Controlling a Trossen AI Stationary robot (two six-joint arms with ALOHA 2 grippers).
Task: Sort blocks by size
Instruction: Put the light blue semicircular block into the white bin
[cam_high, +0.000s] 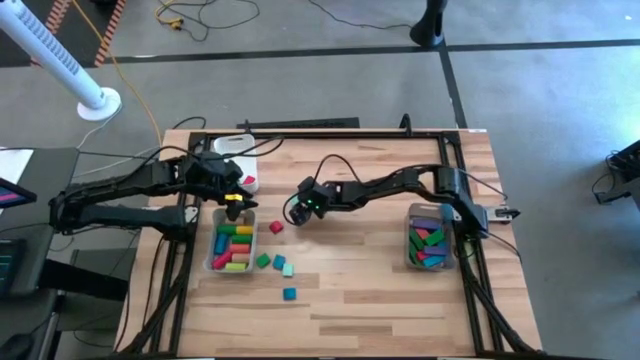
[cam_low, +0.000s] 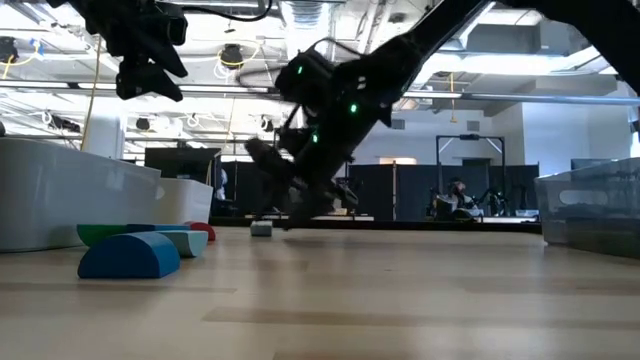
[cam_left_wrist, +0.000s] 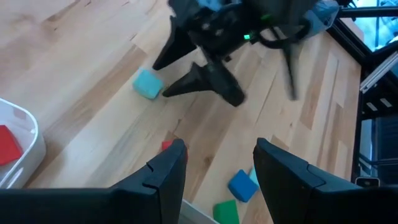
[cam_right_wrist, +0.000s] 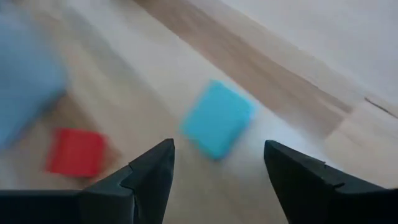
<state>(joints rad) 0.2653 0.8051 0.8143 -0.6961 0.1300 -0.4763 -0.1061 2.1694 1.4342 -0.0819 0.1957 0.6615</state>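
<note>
My right gripper (cam_high: 293, 213) hangs open near the table's middle, tilted down over a teal block (cam_right_wrist: 217, 118). The block lies on the wood just ahead of the two fingers, apart from them; it also shows in the left wrist view (cam_left_wrist: 148, 83). A red block (cam_high: 276, 228) lies close by on the table. My left gripper (cam_high: 235, 200) is open above the far end of the left clear bin (cam_high: 214, 262), with nothing between its fingers (cam_left_wrist: 168, 168). Green (cam_high: 263, 261), teal (cam_high: 284, 266) and blue (cam_high: 289, 294) blocks lie loose beside that bin.
The left bin holds several coloured blocks; the right clear bin (cam_high: 412, 262) near the right edge holds several more. A white tray (cam_high: 243, 160) with a red block (cam_high: 249, 182) stands at the back left. Bare wood stretches along the near side of the table.
</note>
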